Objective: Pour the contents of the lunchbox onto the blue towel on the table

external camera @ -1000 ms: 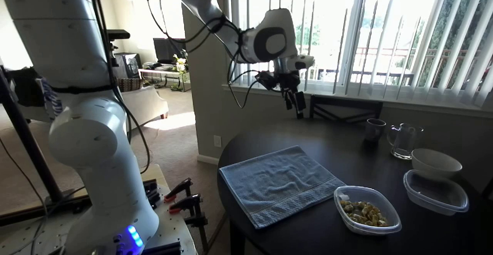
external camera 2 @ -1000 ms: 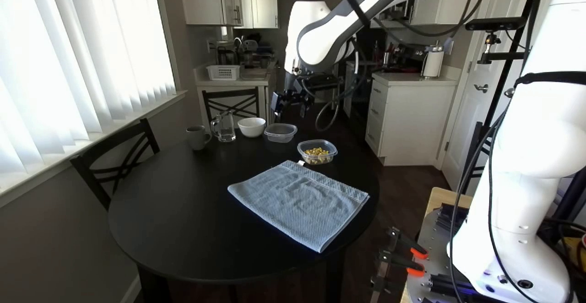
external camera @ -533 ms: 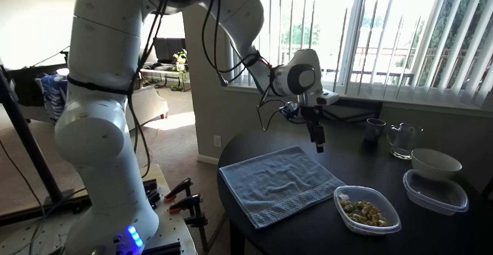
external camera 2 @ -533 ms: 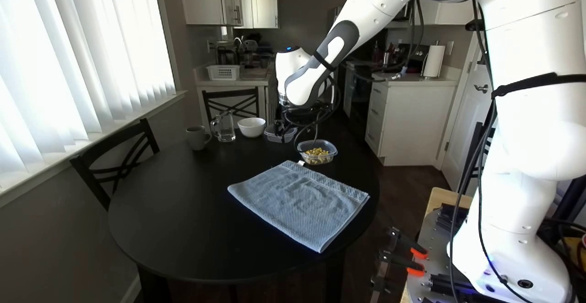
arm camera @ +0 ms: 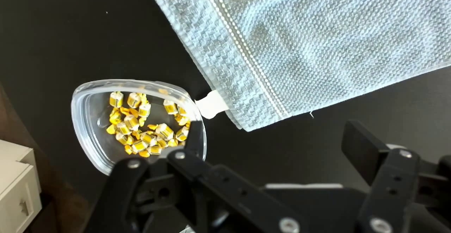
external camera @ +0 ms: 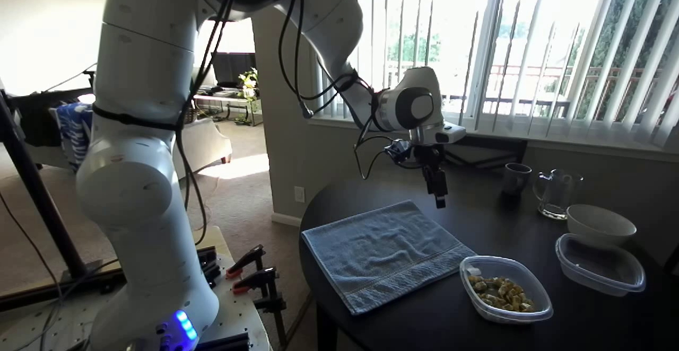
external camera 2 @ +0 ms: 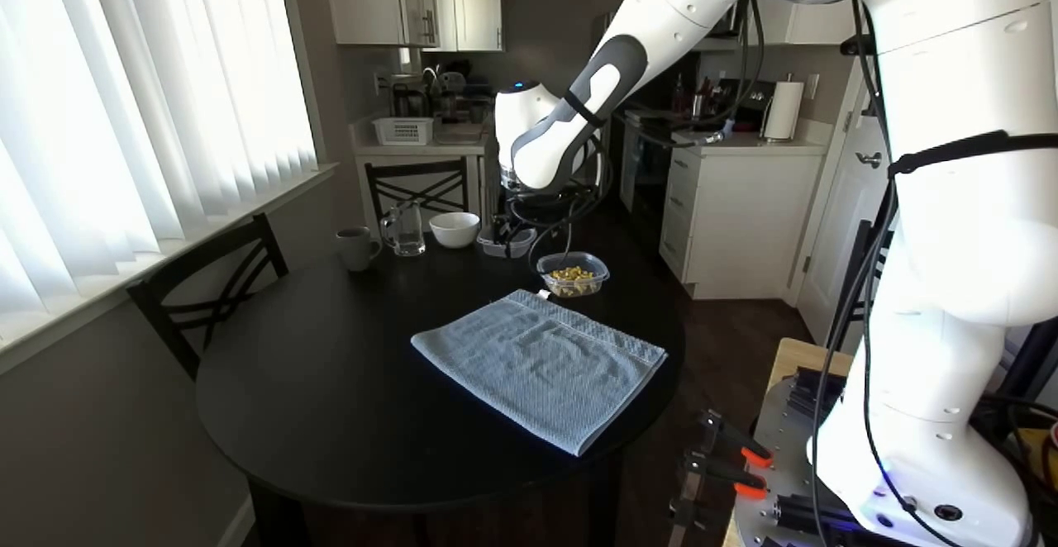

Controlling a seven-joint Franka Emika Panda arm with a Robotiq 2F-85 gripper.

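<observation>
The lunchbox (external camera: 532, 283) is a shallow clear plastic container standing upright on the dark table (external camera 2: 331, 390). It holds the contents (arm camera: 148, 138), small yellow and white wrapped-looking pieces. The blue towel (external camera: 387, 255) lies flat and wrinkled beside it. In the wrist view, the towel's white tag (arm camera: 211, 104) reaches the lunchbox rim (arm camera: 79, 120). My gripper (arm camera: 278, 141) is open and empty, pointing down above the table. In the wrist view, its left finger overlaps the lunchbox's near right side. In an exterior view, the gripper (external camera: 437, 192) hangs above the table behind the towel's far corner.
A second clear container (external camera: 599, 266) stands to the right of the lunchbox. Beyond it are a white bowl (external camera: 599, 224), a glass mug (external camera: 557, 197) and a grey mug (external camera: 514, 178). Dark chairs (external camera 2: 219, 291) stand at the table's edge.
Over the last second my gripper has come down towards the table and moved right in an exterior view. In the last half second it has barely moved. The lunchbox and towel have not moved.
</observation>
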